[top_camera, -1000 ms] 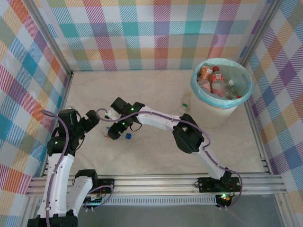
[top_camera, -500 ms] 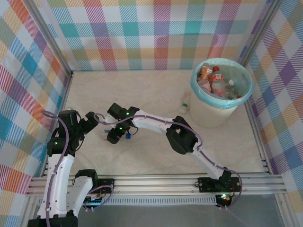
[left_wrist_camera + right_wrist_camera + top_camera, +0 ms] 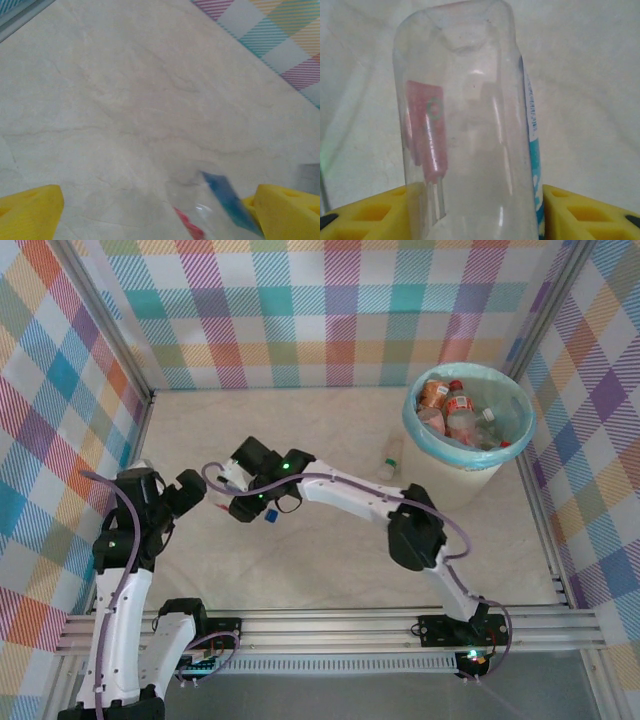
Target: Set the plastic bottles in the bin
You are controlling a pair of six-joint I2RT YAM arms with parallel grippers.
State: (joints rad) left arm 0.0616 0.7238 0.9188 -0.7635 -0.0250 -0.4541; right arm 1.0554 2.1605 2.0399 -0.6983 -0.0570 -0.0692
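A clear plastic bottle [image 3: 460, 110] with a red and blue label is held above the floor. My right gripper [image 3: 477, 200] is shut on it, a yellow finger against each side. From above, the right gripper [image 3: 243, 506] sits over this bottle, whose blue end [image 3: 270, 517] sticks out to the right. My left gripper [image 3: 200, 496] stands open just left of it, and the same bottle [image 3: 212, 202] shows blurred near the left gripper's [image 3: 157, 210] right finger. Another bottle [image 3: 389, 458] lies beside the bin [image 3: 450, 480], which holds several bottles [image 3: 452, 410].
Checked walls close the pale floor on three sides. A metal rail [image 3: 330, 625] runs along the near edge by the arm bases. The right arm [image 3: 350, 495] stretches across the middle of the floor.
The right gripper has closed in on the bottle from wide open. The right arm's elbow has swung right. The left gripper has stayed open beside it.
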